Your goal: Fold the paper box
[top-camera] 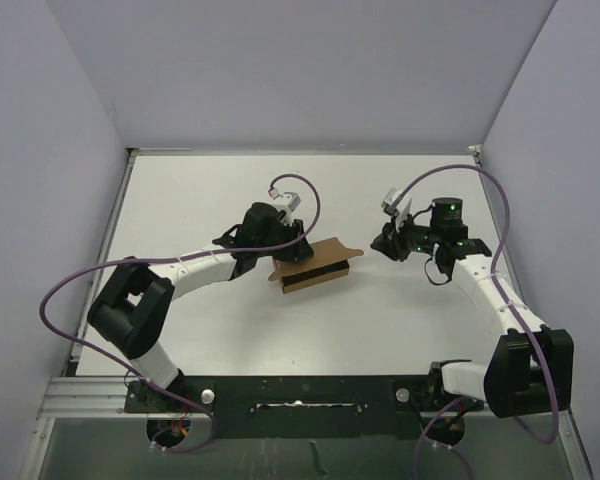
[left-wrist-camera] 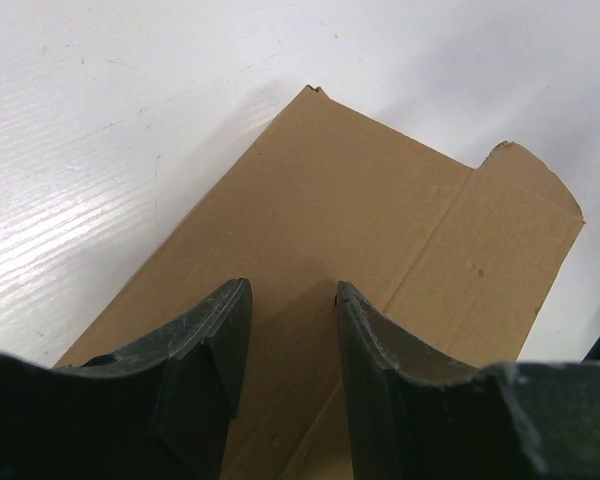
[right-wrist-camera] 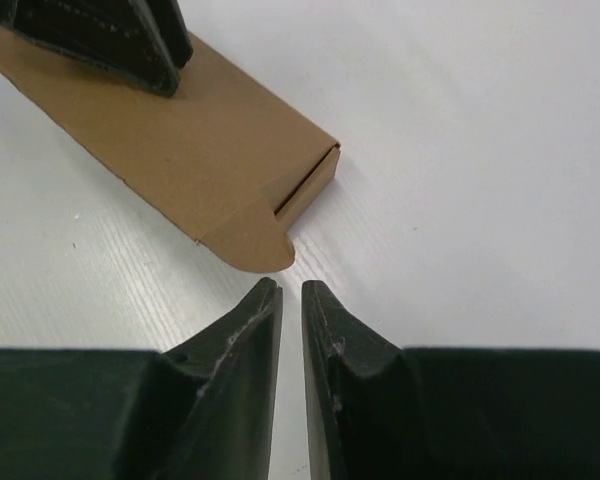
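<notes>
- The flat brown cardboard paper box (top-camera: 315, 265) lies near the middle of the white matte table (top-camera: 210, 330), with bare surface on every side and pale walls (top-camera: 300, 70) well back
- The black left gripper (left-wrist-camera: 290, 300) is over the box's left end, fingers spread, cardboard below; I cannot tell whether they touch it
- The black right gripper (right-wrist-camera: 290, 290) hangs just off the rounded end flap (right-wrist-camera: 255, 245), apart from it, fingers nearly together, pinching nothing
- From above, the left gripper hides the back left part of the box's top
- Smooth board, straight creases, a slot beside the flap
</notes>
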